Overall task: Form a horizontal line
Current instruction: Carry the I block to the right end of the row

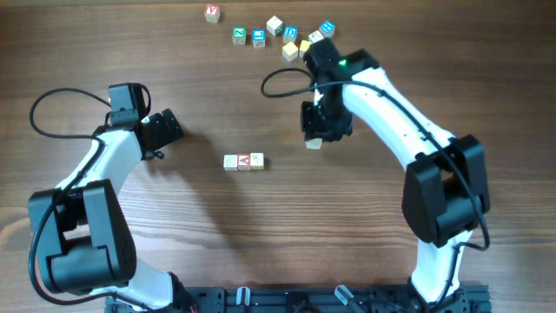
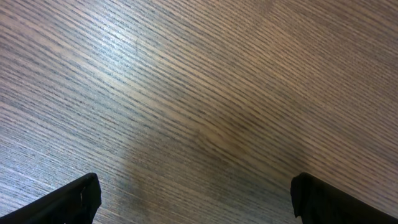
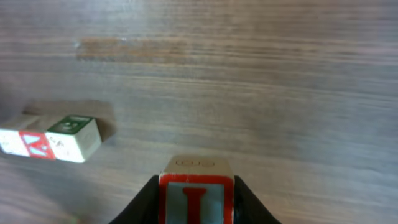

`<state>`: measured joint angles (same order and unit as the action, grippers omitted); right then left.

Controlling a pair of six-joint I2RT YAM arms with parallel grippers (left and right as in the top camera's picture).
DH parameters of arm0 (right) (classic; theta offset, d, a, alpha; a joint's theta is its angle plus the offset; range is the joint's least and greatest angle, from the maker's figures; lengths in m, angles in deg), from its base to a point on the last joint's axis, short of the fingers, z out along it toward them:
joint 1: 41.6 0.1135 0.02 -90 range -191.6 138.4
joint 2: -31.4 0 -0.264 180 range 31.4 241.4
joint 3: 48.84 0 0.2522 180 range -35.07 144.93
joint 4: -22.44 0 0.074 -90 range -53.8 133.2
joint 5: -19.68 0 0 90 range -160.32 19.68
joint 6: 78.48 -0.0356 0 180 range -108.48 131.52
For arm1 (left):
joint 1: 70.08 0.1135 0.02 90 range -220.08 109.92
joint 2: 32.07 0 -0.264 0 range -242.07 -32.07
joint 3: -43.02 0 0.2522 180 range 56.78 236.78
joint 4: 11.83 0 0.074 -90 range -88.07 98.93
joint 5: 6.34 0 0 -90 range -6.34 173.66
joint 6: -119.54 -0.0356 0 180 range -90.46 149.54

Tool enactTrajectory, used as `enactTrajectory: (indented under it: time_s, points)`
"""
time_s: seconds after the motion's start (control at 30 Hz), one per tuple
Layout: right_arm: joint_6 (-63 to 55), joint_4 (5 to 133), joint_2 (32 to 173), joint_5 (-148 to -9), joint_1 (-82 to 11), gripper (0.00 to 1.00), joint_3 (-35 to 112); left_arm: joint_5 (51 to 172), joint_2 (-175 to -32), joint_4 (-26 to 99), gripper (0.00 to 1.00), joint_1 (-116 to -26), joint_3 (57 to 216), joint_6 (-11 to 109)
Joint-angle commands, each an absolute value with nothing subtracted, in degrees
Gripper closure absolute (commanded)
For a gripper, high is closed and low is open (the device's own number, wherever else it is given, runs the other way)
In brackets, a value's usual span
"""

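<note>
Left of right hand (image 1: 315, 139), cube row (image 1: 243, 162)

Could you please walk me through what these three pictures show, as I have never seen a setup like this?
Two white robot arms sit at a wooden table. The overhead view looks straight down; the other two come from cameras on each wrist. The left gripper is open and empty, over bare wood. The right gripper is shut on a small wooden cube with a red I. A short row of letter cubes lies mid-table, and a loose cluster of cubes lies at the far edge.
</note>
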<state>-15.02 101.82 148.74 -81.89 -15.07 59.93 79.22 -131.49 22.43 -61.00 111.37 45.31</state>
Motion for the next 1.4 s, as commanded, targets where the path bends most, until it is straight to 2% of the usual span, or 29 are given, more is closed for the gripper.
enactTrajectory:
  time_s: [0.0, 0.1, 0.33, 0.73, 0.83, 0.97, 1.1, 1.37]
  points:
    - [-18.8, 96.34, 149.3, -81.92, -12.08, 0.78, 55.38, 79.52, -131.51, 22.29, 0.0, -60.81, 111.54, 45.42]
    - [-23.46, 89.12, 149.37, -81.33, -8.21, 0.78, 50.86, 79.52, -131.51, 22.29, 0.0, -60.81, 111.54, 45.42]
    - [-27.94, 85.69, 149.37, -74.46, -2.64, 0.76, 50.35, 79.52, -131.51, 22.29, 0.0, -60.81, 111.54, 45.42]
    - [-29.19, 83.29, 150.51, -72.87, -0.89, 0.73, 49.96, 79.52, -131.51, 22.29, 0.0, -60.81, 111.54, 45.42]
    - [-29.21, 82.72, 150.51, -72.87, -0.89, 0.67, 49.63, 79.52, -131.51, 22.29, 0.0, -60.81, 111.54, 45.42]
    - [-29.23, 82.96, 150.55, -72.87, -0.89, 0.66, 49.59, 79.52, -131.51, 22.29, 0.0, -60.81, 111.54, 45.42]
    - [-29.23, 82.94, 150.55, -72.87, -0.89, 0.55, 49.59, 79.52, -131.51, 22.29, 0.0, -60.81, 111.54, 45.42]
    - [-32.12, 80.32, 150.55, -67.25, -1.57, 0.46, 49.59, 79.52, -131.51, 22.29, 0.0, -60.81, 111.54, 45.42]
